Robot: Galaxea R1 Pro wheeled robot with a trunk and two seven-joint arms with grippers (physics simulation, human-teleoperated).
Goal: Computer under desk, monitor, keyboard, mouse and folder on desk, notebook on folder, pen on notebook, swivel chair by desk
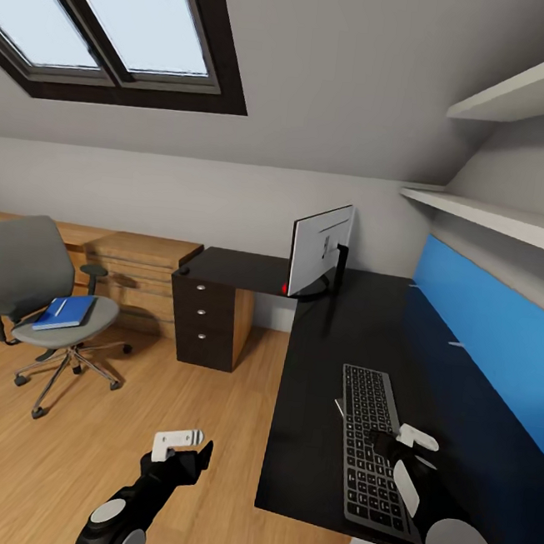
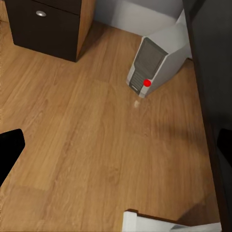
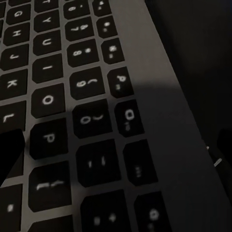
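The keyboard [image 1: 368,450] lies on the black desk [image 1: 324,370], near its front edge. My right gripper [image 1: 398,446] is open just above the keyboard's right side, and the keys [image 3: 87,82] show close up between its fingers. Further back on the desk the monitor [image 1: 319,252] stands edge-on. My left gripper [image 1: 189,449] hangs open over the wood floor. The computer [image 2: 155,62] stands on the floor beside the desk's edge with its red light on. At the left, the swivel chair [image 1: 32,280] carries the blue folder [image 1: 66,314] with a thin white pen [image 1: 60,307] on it. The mouse is on the desk's far left corner, and the notebook is out of view.
A black drawer unit [image 1: 208,320] closes the desk's far left end, with a light-wood chest [image 1: 143,265] beyond it. A blue wall panel [image 1: 492,329] and white shelves [image 1: 504,219] line the wall on the right. Open wood floor [image 1: 159,386] lies between chair and desk.
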